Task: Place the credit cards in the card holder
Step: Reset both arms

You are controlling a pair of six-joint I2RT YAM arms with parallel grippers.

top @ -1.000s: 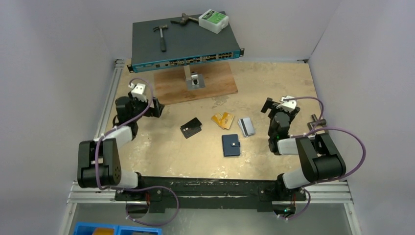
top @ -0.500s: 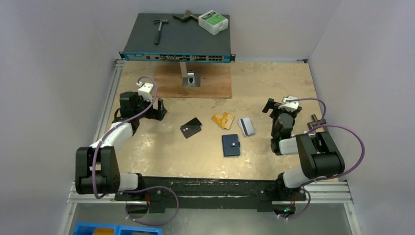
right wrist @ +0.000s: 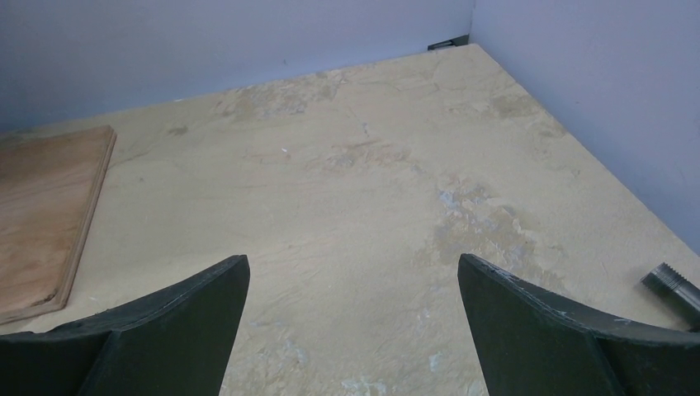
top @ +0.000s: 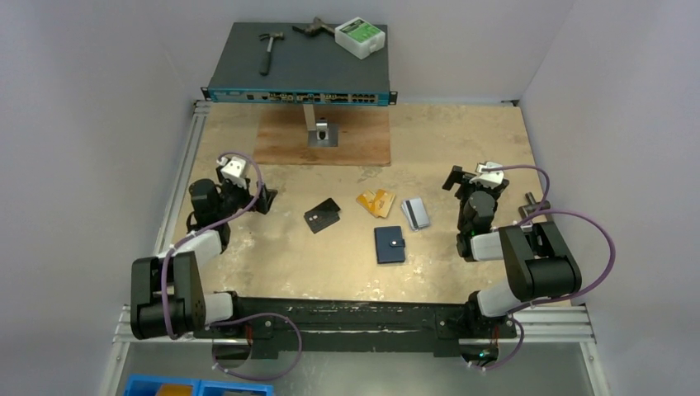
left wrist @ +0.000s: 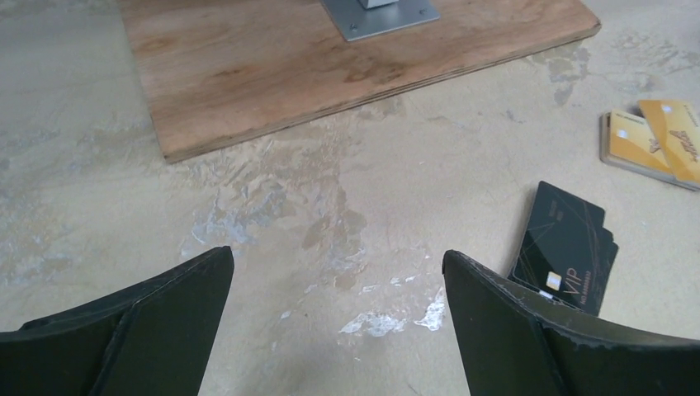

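The navy card holder (top: 390, 244) lies shut on the table, near the middle. Beyond it lie a black card (top: 322, 216), orange-gold cards (top: 376, 202) and a silver-grey card (top: 416, 213). My left gripper (top: 250, 196) is open and empty, low over the table left of the black card. In the left wrist view its jaws (left wrist: 338, 330) frame bare table, with the black card (left wrist: 565, 247) and the gold cards (left wrist: 656, 144) to the right. My right gripper (top: 467, 180) is open and empty, right of the silver card; its own view (right wrist: 353, 330) shows mostly bare table.
A wooden board (top: 322, 140) with a metal bracket lies at the back, and also shows in the left wrist view (left wrist: 330, 66). Behind it stands a network switch (top: 299, 70) bearing a hammer and a white box. A metal rod (top: 532, 200) lies by the right wall.
My left gripper swung out toward the board, then came back left and nearer. The switch and the board stood skewed one second ago and now sit square. The right arm barely moved.
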